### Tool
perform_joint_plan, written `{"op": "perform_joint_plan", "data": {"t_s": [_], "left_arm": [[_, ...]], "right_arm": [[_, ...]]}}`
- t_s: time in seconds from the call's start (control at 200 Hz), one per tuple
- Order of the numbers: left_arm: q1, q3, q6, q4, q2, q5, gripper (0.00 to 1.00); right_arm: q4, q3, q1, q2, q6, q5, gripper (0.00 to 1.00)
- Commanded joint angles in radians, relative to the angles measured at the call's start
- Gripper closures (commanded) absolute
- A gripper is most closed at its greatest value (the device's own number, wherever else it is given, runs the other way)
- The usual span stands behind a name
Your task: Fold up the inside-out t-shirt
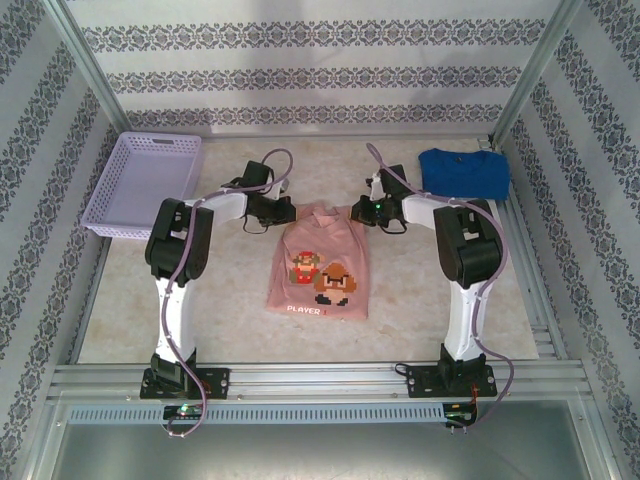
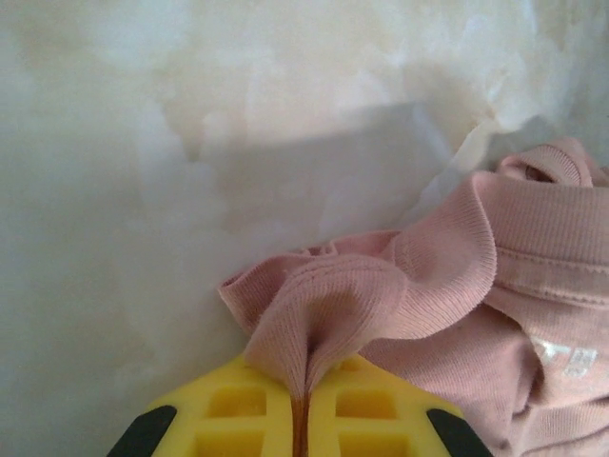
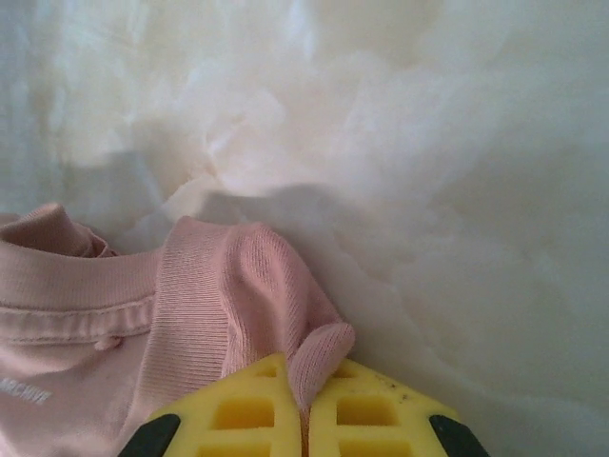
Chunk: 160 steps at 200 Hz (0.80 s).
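The t-shirt (image 1: 320, 262) is salmon-pink and lies flat in the middle of the table, its pixel-figure print facing up and its collar end at the far side. My left gripper (image 1: 291, 212) is at the shirt's far left corner. In the left wrist view its yellow fingers (image 2: 238, 414) are shut on a bunched fold of ribbed pink fabric (image 2: 324, 305). My right gripper (image 1: 357, 212) is at the far right corner. There its yellow fingers (image 3: 381, 409) pinch a small fold of the pink fabric (image 3: 257, 286) beside the collar.
A lilac basket (image 1: 112, 212) stands at the far left of the table. A bright blue t-shirt (image 1: 463, 172) lies folded at the far right. The pale marbled tabletop (image 1: 220, 300) is bounded by metal rails and patterned walls.
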Motion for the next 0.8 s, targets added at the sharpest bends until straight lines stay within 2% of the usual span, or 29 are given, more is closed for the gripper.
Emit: {"op": "perform_joint_plan", "data": {"t_s": [0.0,0.195,0.42,0.64,0.794], "left_arm": [[0.036,-0.063,-0.069,0.094,-0.079,0.002,1.0],[0.043,-0.071,-0.087,0.139,-0.098,-0.012,1.0],[0.077,-0.014,-0.078,0.13,-0.12,-0.001,1.0],[0.089,0.194,-0.044,0.046,-0.11,-0.018,1.0],[0.109,0.471,0.007,-0.084,-0.066,-0.051,1.0]], "right_arm": [[0.19,-0.058,-0.013,-0.08,0.058,-0.038,1.0],[0.383,-0.115,-0.013,-0.092,0.13,-0.056,1.0],[0.383,-0.055,-0.017,-0.099,0.125,-0.061,1.0],[0.272,0.171,-0.019,-0.069,0.078,-0.054,1.0],[0.155,0.427,-0.032,-0.037,0.012,-0.055,1.0]]}}
